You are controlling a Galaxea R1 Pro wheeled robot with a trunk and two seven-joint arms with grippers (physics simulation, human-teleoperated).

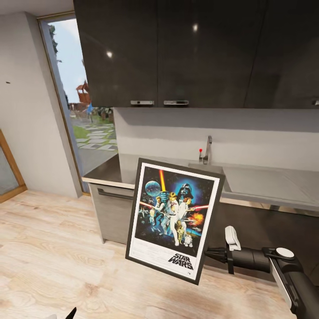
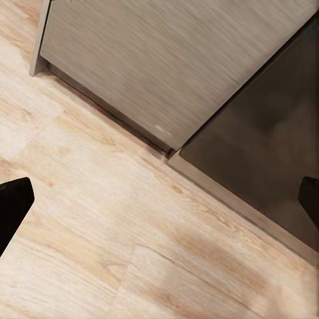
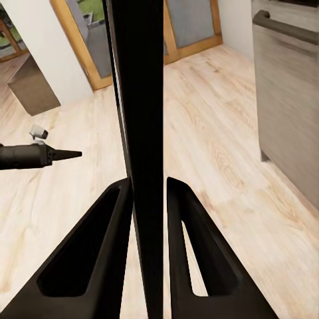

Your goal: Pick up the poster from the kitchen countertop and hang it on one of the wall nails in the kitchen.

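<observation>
While my left gripper (image 2: 159,199) hangs low over the wooden floor (image 1: 48,248) with its two dark fingertips wide apart and nothing between them, the work is all on the other side. Far over on the light-grey wall (image 1: 22,110) I can make out a tiny dark speck (image 1: 7,82), which I take to be one of the wall nails. Next comes the tall window (image 1: 75,88), then the countertop (image 1: 266,184) with its sink (image 1: 208,170) and chrome tap (image 1: 207,149) under the dark cupboards (image 1: 199,48). The poster (image 1: 173,219) is already off that worktop: it floats in front of the cabinets, upright, slightly tilted, picture facing me. My right gripper (image 3: 147,199) is pinching its right edge low down, and in the right wrist view the thin black frame runs straight up between my two pressed fingers (image 3: 100,246). I judge it a light, stiff, flat panel, so weight is no worry, but a hold near one lower corner leaves a long lever; it could swing or pivot in a smooth-sided pinch if I turn quickly. A hold nearer the middle of that edge would be steadier. The frame's edge looks hard and slippery, so I would keep the squeeze firm and carry it slowly, keeping its top clear for the nail.
</observation>
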